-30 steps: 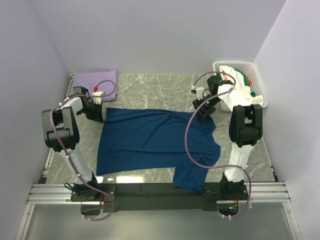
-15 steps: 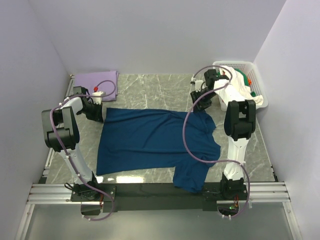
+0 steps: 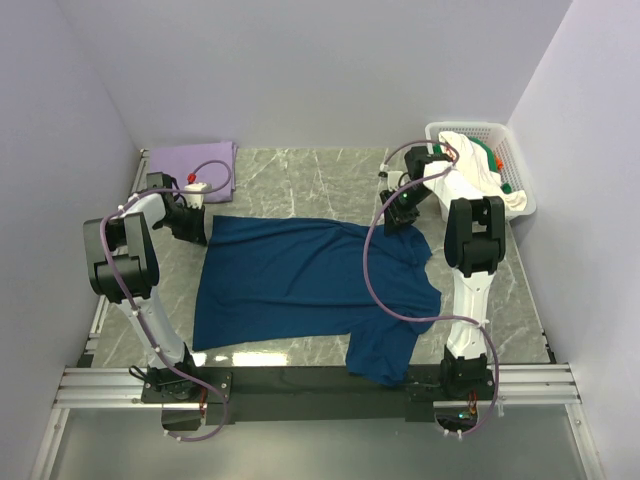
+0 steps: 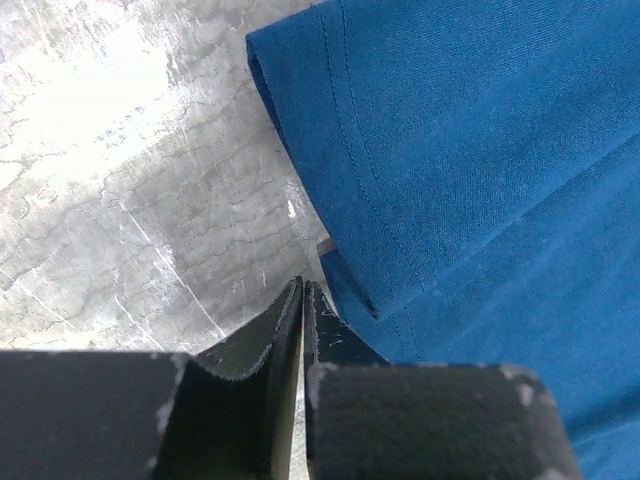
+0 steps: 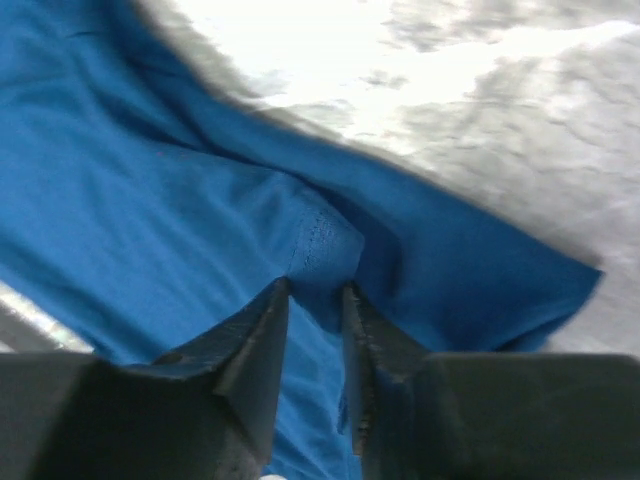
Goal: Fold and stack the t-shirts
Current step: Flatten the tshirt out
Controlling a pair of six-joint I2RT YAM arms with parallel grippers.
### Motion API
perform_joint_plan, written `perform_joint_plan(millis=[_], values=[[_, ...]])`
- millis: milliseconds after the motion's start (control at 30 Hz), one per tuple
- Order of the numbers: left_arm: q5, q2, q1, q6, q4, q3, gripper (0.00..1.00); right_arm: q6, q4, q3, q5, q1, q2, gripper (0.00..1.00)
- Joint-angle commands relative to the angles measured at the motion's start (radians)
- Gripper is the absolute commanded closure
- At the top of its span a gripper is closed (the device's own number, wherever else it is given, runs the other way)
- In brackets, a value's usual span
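Observation:
A dark navy t-shirt (image 3: 310, 280) lies spread flat across the marble table, one sleeve hanging over the near edge. My left gripper (image 3: 196, 228) rests at its far left corner. In the left wrist view it (image 4: 302, 286) is shut, with the stitched hem (image 4: 350, 200) just to the right and no cloth seen between the fingers. My right gripper (image 3: 398, 217) is down on the shirt's far right part. There it (image 5: 315, 285) is closing on a raised fold of the navy t-shirt (image 5: 325, 240) between its tips. A pale lavender t-shirt (image 3: 192, 160) lies folded at the back left.
A white lattice basket (image 3: 465, 127) stands at the back right, with a white tee (image 3: 478, 182) draped over its rim and a green one (image 3: 490, 152) inside. Walls close in on the left, back and right. The arms' mounting rail (image 3: 320, 385) runs along the near edge.
The right arm has swung its gripper a little back and to the left over the shirt's far right part, and its jaws have narrowed onto a fold. The left arm has stayed put.

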Motion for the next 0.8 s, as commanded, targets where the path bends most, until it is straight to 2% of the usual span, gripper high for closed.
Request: perform_joint_plan(millis=[0, 100, 167, 200, 233, 367, 467, 533, 700, 767], values=[[0.009, 0.017, 0.005, 0.013, -0.014, 0.020, 0.89, -0.012, -0.054, 0.054, -0.103, 0.008, -0.040, 0.67], [0.010, 0.018, 0.003, 0.014, -0.013, 0.018, 0.89, -0.019, -0.055, 0.054, -0.119, 0.011, -0.063, 0.71], [0.009, 0.020, 0.003, 0.013, -0.014, 0.021, 0.89, -0.024, -0.058, 0.054, -0.119, 0.015, -0.066, 0.80], [0.012, 0.022, 0.005, 0.013, -0.016, 0.023, 0.89, -0.030, -0.060, 0.056, -0.113, 0.018, -0.064, 0.94], [0.012, 0.020, 0.005, 0.013, -0.016, 0.024, 0.89, -0.035, -0.060, 0.062, -0.107, 0.018, -0.064, 1.00], [0.016, 0.014, 0.003, 0.014, -0.019, 0.024, 0.89, -0.046, 0.013, 0.083, -0.030, 0.020, -0.090, 1.00], [0.018, 0.008, 0.005, 0.014, -0.019, 0.026, 0.89, -0.084, 0.150, 0.103, 0.131, 0.038, -0.124, 1.00], [0.019, 0.006, 0.003, 0.013, -0.019, 0.032, 0.89, -0.136, 0.251, 0.140, 0.236, 0.063, -0.123, 1.00], [0.039, 0.015, 0.005, -0.001, -0.022, 0.050, 0.89, -0.326, 0.411, 0.226, 0.355, 0.123, -0.040, 1.00], [0.053, 0.014, 0.006, -0.003, -0.021, 0.046, 0.89, -0.378, 0.526, 0.225, 0.410, 0.152, 0.000, 1.00]])
